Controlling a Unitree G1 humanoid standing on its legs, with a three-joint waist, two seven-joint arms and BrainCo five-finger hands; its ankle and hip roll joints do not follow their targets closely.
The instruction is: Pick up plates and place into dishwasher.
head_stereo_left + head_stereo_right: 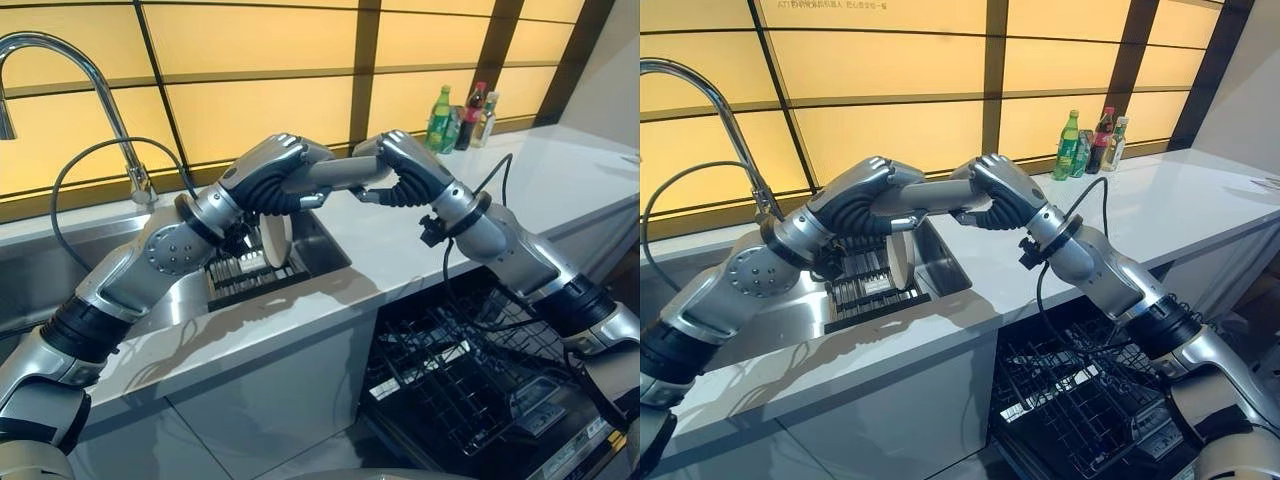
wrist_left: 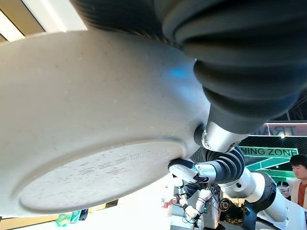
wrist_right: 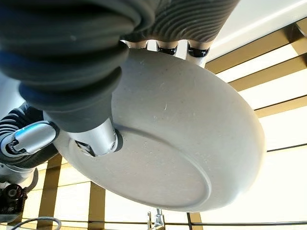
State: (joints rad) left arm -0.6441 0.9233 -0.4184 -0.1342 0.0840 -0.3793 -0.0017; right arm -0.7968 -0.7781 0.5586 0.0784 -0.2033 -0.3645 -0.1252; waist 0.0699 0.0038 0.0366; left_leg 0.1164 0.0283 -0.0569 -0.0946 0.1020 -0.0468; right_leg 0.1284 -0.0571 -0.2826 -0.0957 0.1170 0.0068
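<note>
A grey plate (image 1: pixel 335 174) hangs edge-on above the counter, between my two hands. My left hand (image 1: pixel 262 172) grips it from the sink side, and the plate's underside (image 2: pixel 96 124) lies against that hand. My right hand (image 1: pixel 412 172) grips the opposite rim. Its thumb (image 3: pixel 96 139) presses the plate's base (image 3: pixel 182 139) while its fingers (image 3: pixel 168 48) curl over the edge. A second pale plate (image 1: pixel 275 240) stands upright in the dark dish rack (image 1: pixel 235 283) in the sink. The open dishwasher's black wire rack (image 1: pixel 470 385) sits low on the right, under my right arm.
A curved chrome faucet (image 1: pixel 60 60) rises at the back left of the sink. Several bottles (image 1: pixel 460 115) stand at the far end of the white counter (image 1: pixel 560 180). A person (image 2: pixel 300 177) shows in the background of the left wrist view.
</note>
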